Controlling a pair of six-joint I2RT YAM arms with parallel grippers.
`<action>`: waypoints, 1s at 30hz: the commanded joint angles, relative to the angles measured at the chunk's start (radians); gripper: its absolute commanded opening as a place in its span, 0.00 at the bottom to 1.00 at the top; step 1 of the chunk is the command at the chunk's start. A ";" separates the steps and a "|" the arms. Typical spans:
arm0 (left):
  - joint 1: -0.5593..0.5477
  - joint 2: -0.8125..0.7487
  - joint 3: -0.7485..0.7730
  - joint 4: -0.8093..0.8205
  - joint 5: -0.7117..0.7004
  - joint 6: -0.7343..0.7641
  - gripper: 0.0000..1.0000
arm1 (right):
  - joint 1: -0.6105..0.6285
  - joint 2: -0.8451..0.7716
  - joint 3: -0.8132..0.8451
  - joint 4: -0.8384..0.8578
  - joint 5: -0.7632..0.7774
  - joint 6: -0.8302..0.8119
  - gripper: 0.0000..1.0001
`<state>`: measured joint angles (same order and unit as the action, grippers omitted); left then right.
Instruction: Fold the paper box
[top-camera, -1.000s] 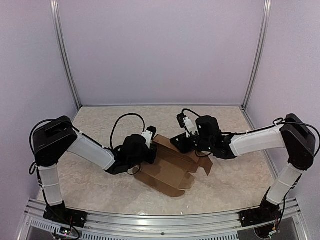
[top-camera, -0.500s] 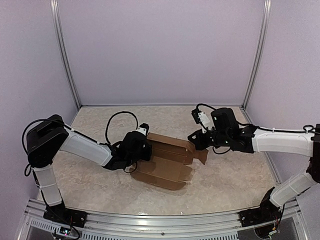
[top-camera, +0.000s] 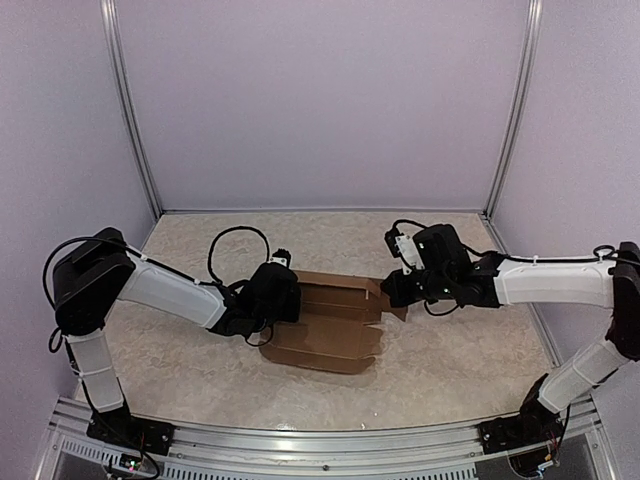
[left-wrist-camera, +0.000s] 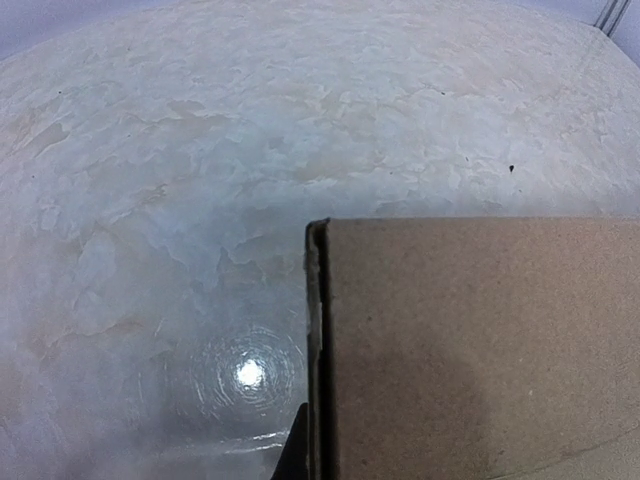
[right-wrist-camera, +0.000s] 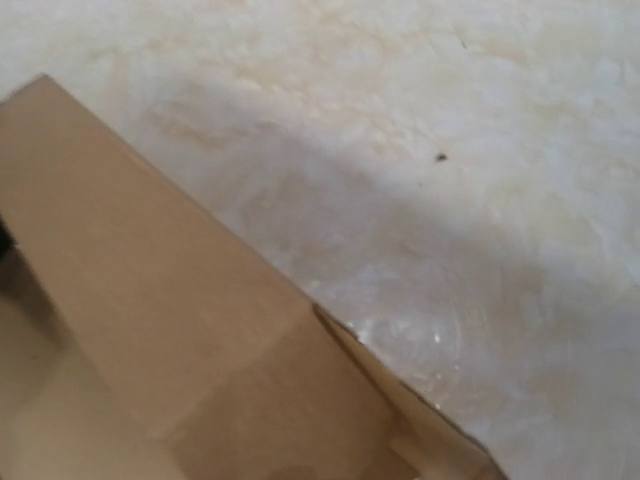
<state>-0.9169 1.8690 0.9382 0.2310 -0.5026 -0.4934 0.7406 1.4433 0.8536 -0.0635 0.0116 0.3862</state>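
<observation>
Where lilac walls (top-camera: 320, 100) enclose seemingly marbled tabletop (top-camera: 450, 370), the paper box (top-camera: 325, 335) lies.

Matt brown cardboard paper box (top-camera: 325, 338), glossy marbled table (top-camera: 450, 370), brushed metal frame rail (top-camera: 300, 441)

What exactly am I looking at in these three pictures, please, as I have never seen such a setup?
This is a robot with a left arm and a right arm, bolted at the near edge of a table. Each arm ends in a two-finger pincer. The wide picture comes from a fixed camera above and behind the arms. The two close-ups come from a small camera on each wrist. One thing lies on the table: a brown paper box, only partly folded. The left pincer is shut on the box's left edge. The right pincer is shut too and appears to pinch a flap at the right end.
</observation>
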 joint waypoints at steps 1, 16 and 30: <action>-0.002 -0.033 0.032 -0.037 -0.006 -0.030 0.00 | -0.006 0.052 0.042 -0.020 0.038 0.022 0.00; -0.002 -0.028 0.070 -0.076 0.050 -0.043 0.00 | 0.011 0.181 0.062 0.164 -0.002 0.130 0.00; 0.001 -0.058 0.102 -0.113 0.149 -0.087 0.00 | 0.028 0.155 0.009 0.379 -0.009 0.279 0.00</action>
<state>-0.9112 1.8530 1.0054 0.1287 -0.4259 -0.5636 0.7525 1.6176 0.8764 0.2192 0.0216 0.6216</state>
